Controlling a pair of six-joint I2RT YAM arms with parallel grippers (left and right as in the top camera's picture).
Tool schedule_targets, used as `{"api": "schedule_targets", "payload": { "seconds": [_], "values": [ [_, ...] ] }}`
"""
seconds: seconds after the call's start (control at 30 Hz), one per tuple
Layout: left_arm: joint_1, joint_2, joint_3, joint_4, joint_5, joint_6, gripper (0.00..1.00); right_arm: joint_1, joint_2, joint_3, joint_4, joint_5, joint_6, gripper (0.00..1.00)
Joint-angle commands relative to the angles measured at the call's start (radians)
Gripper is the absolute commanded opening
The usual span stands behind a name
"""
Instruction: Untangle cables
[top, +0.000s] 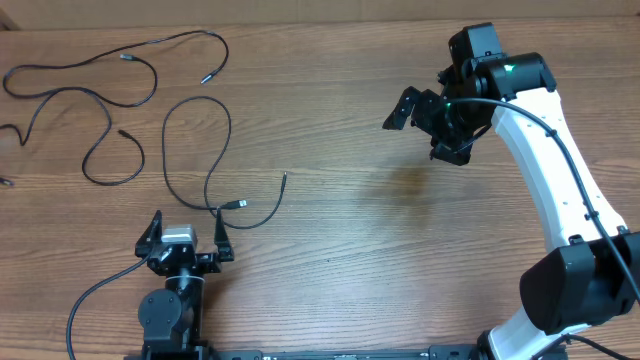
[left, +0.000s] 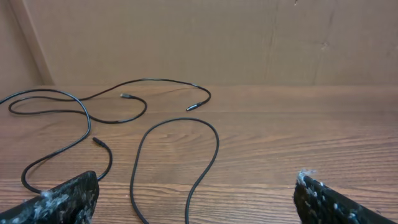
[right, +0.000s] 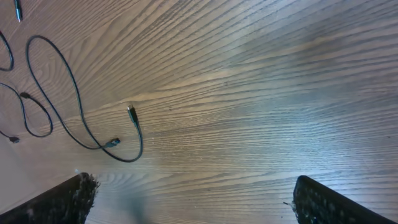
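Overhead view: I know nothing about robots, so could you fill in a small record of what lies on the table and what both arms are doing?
surface: wooden table
cables: thin black cords in loose loops, on the left arm's side
left gripper: open, empty, at the near end of the closest loop
right gripper: open, empty, above bare wood, apart from the cables
task state: nothing gripped yet

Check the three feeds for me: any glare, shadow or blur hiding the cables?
Overhead: even light, no glare, the cables crisp on the table. Left wrist: cables sharp, only the left gripper's fingers at the bottom edge soft. Right wrist: a broad soft sheen pales the wood on the right, cables at left readable.
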Motion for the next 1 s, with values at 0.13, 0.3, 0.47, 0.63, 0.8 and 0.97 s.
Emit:
{"api": "schedule_targets", "payload": {
  "seconds": [0.13, 0.3, 0.47, 0.63, 0.8, 0.97],
  "values": [
    [0.009, -0.009, -0.004, 0.0, 0.008, 0.023, 1.0, -0.001, -0.011, 0.016, 0.002, 0.002, -0.004, 1.0],
    [0.009, -0.009, -0.004, 0.0, 0.008, 0.023, 1.0, -0.001, -0.011, 0.016, 0.002, 0.002, -0.004, 1.0],
    [0.009, -0.009, -0.003, 0.0, 0.008, 0.023, 1.0, -0.001, -0.011, 0.016, 0.002, 0.002, -0.004, 1.0],
    [0.009, -0.009, -0.003, 0.0, 0.008, 0.023, 0.99, -0.001, -0.011, 0.016, 0.002, 0.002, -0.004, 1.0],
    [0.009, -0.009, -0.004, 0.0, 0.008, 0.023, 1.0, -0.001, -0.011, 0.016, 0.002, 0.002, -0.004, 1.0],
    [0.009, -0.008, -0.003, 0.0, 0.008, 0.023, 1.0, -0.001, -0.011, 0.016, 0.004, 0.026, -0.005, 1.0]
  ]
}}
